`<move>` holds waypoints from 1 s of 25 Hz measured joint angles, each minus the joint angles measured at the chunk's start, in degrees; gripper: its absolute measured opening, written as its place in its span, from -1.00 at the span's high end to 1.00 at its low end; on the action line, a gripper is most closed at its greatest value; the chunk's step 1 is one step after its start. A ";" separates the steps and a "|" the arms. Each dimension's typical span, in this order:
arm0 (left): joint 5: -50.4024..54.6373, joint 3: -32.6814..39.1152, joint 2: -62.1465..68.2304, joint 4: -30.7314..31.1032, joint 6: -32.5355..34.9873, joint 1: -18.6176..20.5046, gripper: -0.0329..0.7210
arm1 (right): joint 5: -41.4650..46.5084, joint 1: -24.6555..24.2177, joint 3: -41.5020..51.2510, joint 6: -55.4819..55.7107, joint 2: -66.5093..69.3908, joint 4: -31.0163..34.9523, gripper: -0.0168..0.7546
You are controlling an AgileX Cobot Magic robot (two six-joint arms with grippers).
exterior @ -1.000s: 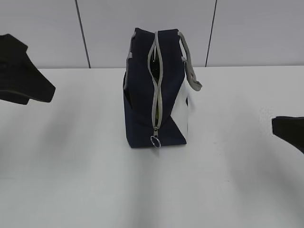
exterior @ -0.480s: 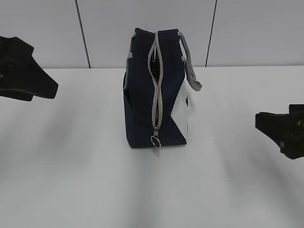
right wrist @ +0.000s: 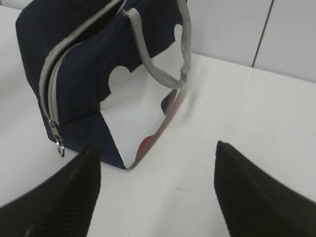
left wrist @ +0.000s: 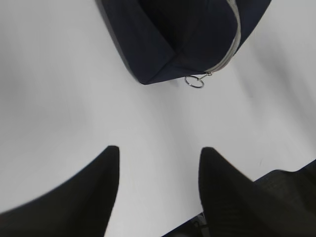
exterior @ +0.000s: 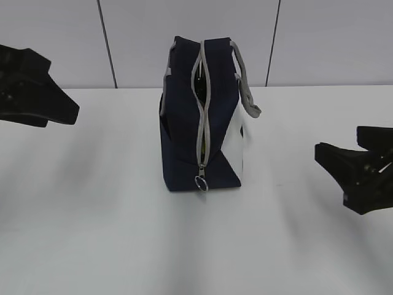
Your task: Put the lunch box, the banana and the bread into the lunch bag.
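The dark navy lunch bag (exterior: 184, 129) stands upright on the white table with its grey zipper facing me. The zipper gapes a little near the top, and the metal ring pull (exterior: 201, 181) hangs at the bottom end. The bag also shows in the left wrist view (left wrist: 182, 34) and the right wrist view (right wrist: 74, 74). My left gripper (exterior: 72, 112) hovers far left of the bag, open and empty (left wrist: 158, 150). My right gripper (exterior: 338, 142) hovers to the right of the bag, open and empty (right wrist: 155, 148). The lunch box, the banana and the bread are out of view.
The grey strap handle (exterior: 245, 86) droops over the bag's right side, above the white side panel (exterior: 234, 141). A grey panelled wall (exterior: 319, 37) stands behind the table. The white tabletop (exterior: 196, 246) stretches in front of the bag.
My right gripper has come in from the right edge toward the bag. My left gripper has shifted slightly right. The bag has not moved.
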 joint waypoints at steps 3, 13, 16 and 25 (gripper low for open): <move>-0.07 0.00 0.99 0.00 0.14 0.00 -0.08 | -6.26 0.00 0.00 5.38 4.12 -7.83 -0.42; -0.96 0.04 2.87 0.00 0.58 0.00 -0.05 | -27.10 0.00 0.00 9.54 25.30 -17.43 -0.42; -1.22 0.04 2.87 0.00 1.10 0.00 -0.05 | -33.72 0.00 -0.11 9.76 32.32 -18.29 -0.42; -1.35 0.04 2.87 0.10 1.70 0.00 -0.04 | -45.59 0.00 -3.96 9.75 48.76 -23.77 -0.22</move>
